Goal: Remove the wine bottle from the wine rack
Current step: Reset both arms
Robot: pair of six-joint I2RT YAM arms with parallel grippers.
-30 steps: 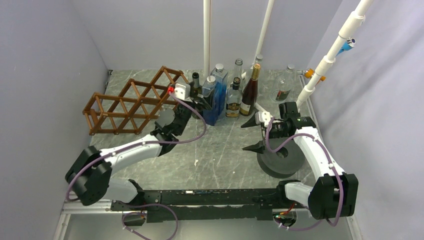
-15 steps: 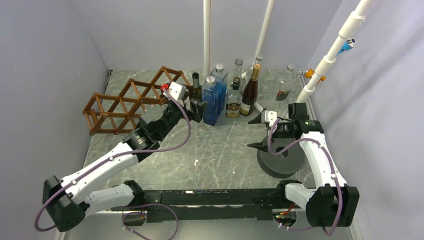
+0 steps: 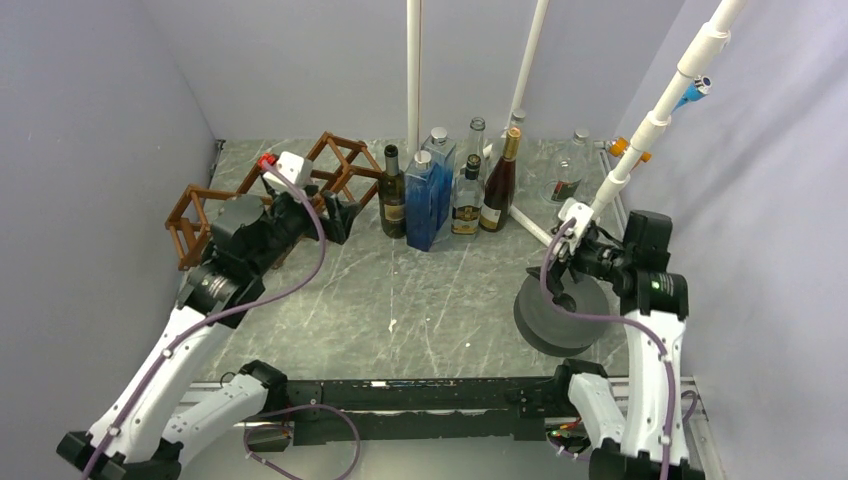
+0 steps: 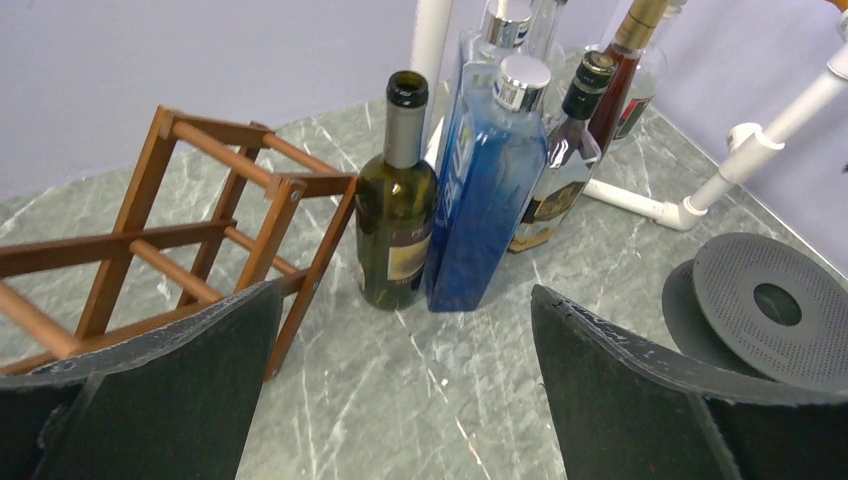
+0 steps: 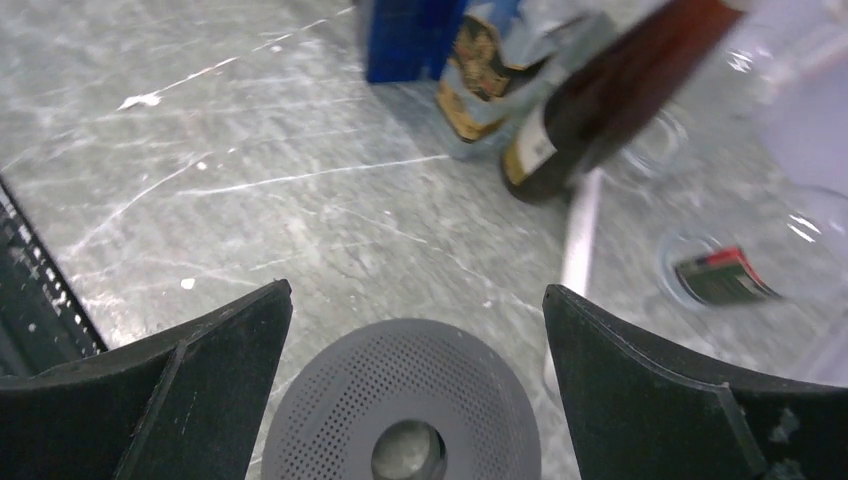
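Note:
The brown wooden wine rack point(image 3: 205, 205) stands at the back left, partly hidden by my left arm; its cells that show hold no bottle. It also shows in the left wrist view point(image 4: 210, 235). A dark green wine bottle point(image 3: 393, 195) stands upright on the table just right of the rack, and shows in the left wrist view point(image 4: 395, 215). My left gripper point(image 3: 340, 215) is open and empty, a short way in front of the rack's right end and the bottle point(image 4: 405, 293). My right gripper point(image 3: 553, 280) is open and empty above a grey disc point(image 5: 400, 400).
Several other bottles stand in a cluster at the back: a blue square one point(image 3: 422, 200), a clear labelled one point(image 3: 466, 195) and a brown one point(image 3: 497, 185). A grey perforated disc point(image 3: 560, 315) lies at the right. White pipes point(image 3: 412, 70) rise behind.
My left arm has drawn back to the left, away from the green bottle, which stands beside the blue one. My right arm has pulled back to the right and risen.

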